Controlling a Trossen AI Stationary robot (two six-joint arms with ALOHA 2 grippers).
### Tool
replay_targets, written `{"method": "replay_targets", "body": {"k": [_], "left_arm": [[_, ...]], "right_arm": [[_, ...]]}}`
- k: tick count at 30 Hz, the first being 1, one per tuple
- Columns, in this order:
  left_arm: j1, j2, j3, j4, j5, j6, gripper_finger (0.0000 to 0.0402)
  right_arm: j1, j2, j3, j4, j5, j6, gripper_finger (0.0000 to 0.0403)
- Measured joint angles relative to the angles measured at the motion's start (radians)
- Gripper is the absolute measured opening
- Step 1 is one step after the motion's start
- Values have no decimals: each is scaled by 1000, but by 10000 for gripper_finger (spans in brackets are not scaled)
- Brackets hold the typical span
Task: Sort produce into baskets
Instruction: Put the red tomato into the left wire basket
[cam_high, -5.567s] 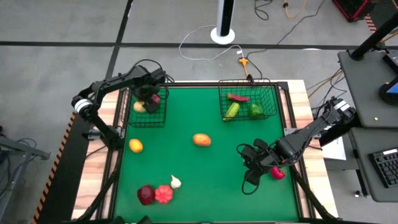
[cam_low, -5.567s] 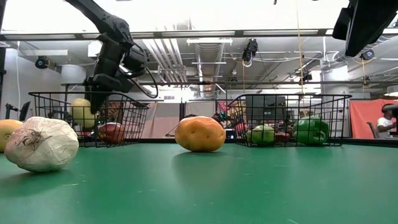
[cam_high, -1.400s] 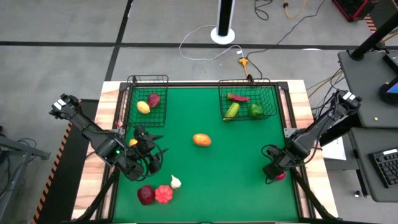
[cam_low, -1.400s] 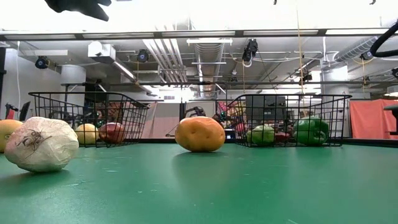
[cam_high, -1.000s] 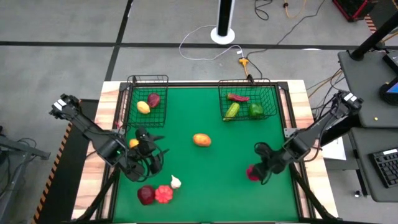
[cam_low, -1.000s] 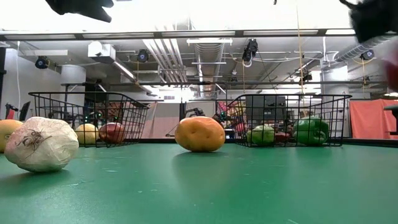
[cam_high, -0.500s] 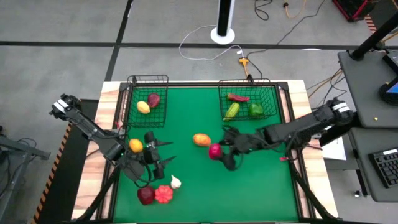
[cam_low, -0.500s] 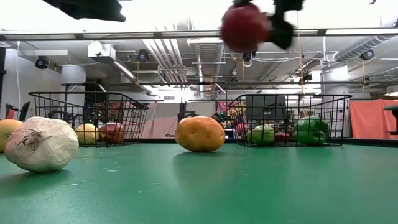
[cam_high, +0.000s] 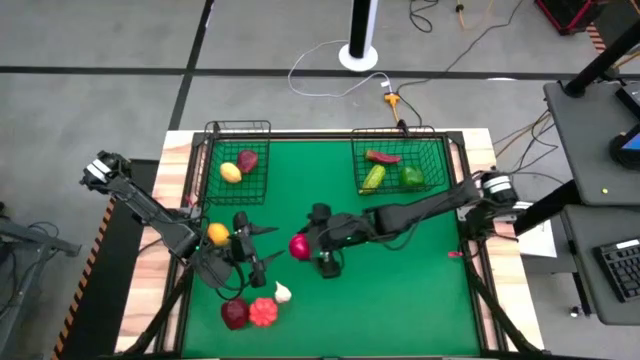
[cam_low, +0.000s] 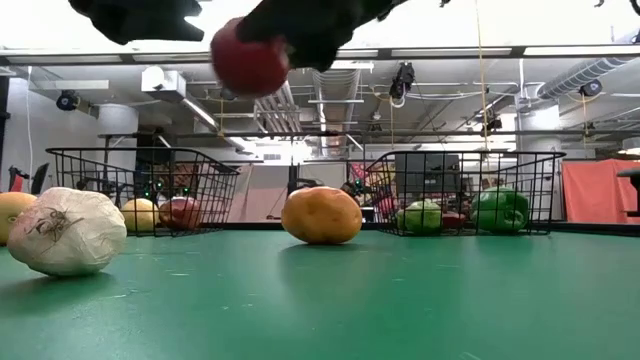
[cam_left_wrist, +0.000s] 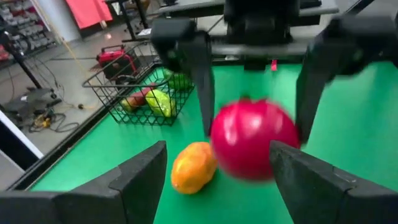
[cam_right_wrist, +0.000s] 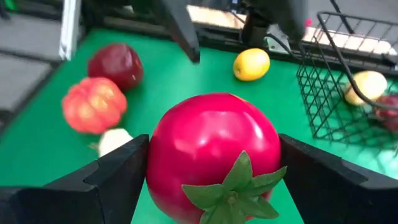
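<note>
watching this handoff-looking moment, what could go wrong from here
1. The right gripper carries the red tomato high over the table; a slip would probably send it rolling.
2. The left gripper, open, sits right beside it, so the arms may collide.
3. The orange potato lies underneath and may get knocked.

The green tabletop carries two wire baskets along its far edge. Just beside the left tool lie a yellow lemon, a white garlic bulb, an orange-red tomato and a dark maroon piece.
</note>
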Motion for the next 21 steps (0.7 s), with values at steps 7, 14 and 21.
{"method": "replay_targets", "body": {"k": [7, 14, 21], "left_arm": [[-4, 64, 1, -6, 1, 80, 296], [-5, 127, 47, -61, -41, 137, 333], [-5, 135, 55, -94, -81, 116, 363]], "right_arm": [[-25, 73, 80, 2, 2, 19, 327], [-45, 75, 87, -17, 1, -16, 327], [-51, 75, 88, -20, 2, -23, 327]]}}
